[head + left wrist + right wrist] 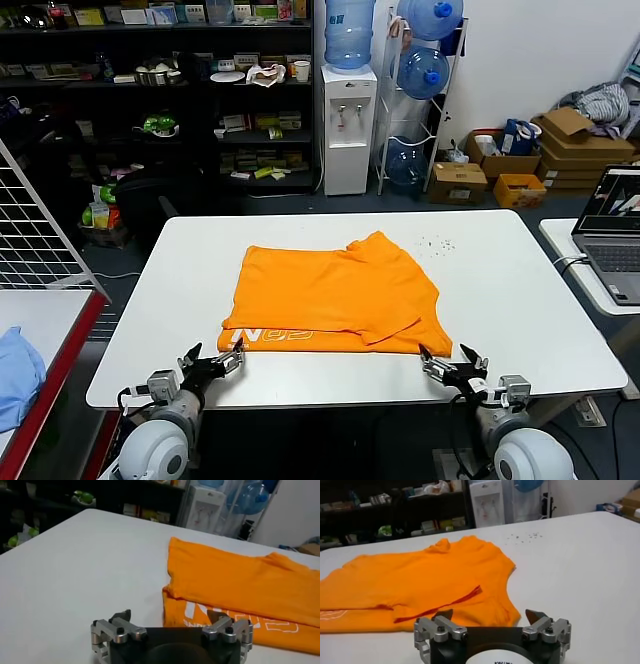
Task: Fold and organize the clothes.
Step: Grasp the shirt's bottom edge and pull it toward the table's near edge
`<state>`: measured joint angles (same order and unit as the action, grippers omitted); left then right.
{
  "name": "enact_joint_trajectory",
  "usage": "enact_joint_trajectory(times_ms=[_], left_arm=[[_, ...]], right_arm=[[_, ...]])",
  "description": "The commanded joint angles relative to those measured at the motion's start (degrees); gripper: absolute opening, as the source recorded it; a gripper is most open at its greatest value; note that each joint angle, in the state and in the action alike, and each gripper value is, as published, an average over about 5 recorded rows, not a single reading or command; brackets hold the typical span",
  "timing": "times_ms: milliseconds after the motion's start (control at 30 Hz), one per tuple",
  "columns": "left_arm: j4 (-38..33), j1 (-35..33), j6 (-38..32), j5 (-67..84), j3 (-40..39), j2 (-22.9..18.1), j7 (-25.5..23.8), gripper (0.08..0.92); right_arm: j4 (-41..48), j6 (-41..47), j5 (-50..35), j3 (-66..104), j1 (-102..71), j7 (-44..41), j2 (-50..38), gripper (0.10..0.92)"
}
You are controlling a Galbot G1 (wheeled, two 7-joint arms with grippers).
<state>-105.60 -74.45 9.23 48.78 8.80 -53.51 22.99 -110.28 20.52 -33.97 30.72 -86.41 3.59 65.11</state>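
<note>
You've got white printed lettering along the near hem of the orange T-shirt (335, 300), but it is partly cut off by the fold, so you can't read all of it; one character may be an N.
</note>
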Motion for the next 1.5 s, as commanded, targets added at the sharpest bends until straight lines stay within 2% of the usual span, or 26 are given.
enact_joint_trajectory(times_ms=[33, 233, 333, 867, 967, 1167, 1267, 1500], left_arm=[[0.7, 0.07, -0.04, -0.21, 0.12, -0.13, -0.37, 0.921], [0.98, 0.07, -0.15, -0.42, -0.2, -0.05, -0.29, 0.916], [1.18, 0.07, -0.31, -0.64, -0.48, -0.22, -0.29, 0.872], [0.96, -0.06, -1.03, -1.17, -1.27, -0.48, -0.46, 0.426], [0.24, -0.35, -1.01, -1.06, -1.34, -0.3, -0.35, 0.34], [-3.04, -1.7, -0.87, -0.16, -0.76, 1.02, 0.38, 0.167], [-5.08, -2.79, -0.63, 1.11, 0.39, 2.09, 0.9, 0.106], [-10.57, -6.66, 0.53, 5.97, 2.67, 5.07, 3.17, 0.095]], right_arm=[[1.13, 0.32, -0.27, -0.32, 1.02, -0.39, 0.1, 0.873], [1.31, 0.47, -0.24, -0.75, 1.34, -0.45, 0.23, 0.704], [1.42, 0.65, -0.27, -0.81, 1.23, -0.45, 0.19, 0.618], [0.37, 0.48, -1.06, -0.24, -0.23, 0.26, 0.14, 0.161], [-0.3, 0.36, -1.64, -0.05, -0.6, 0.64, 0.13, 0.122], [-3.36, 0.23, -3.98, 0.91, -2.49, 2.13, -0.5, 0.123], [-5.78, 0.57, -5.73, 1.74, -4.21, 3.09, -1.23, 0.123], [-11.08, 2.66, -8.15, 3.97, -9.83, 6.27, -2.64, 0.123]])
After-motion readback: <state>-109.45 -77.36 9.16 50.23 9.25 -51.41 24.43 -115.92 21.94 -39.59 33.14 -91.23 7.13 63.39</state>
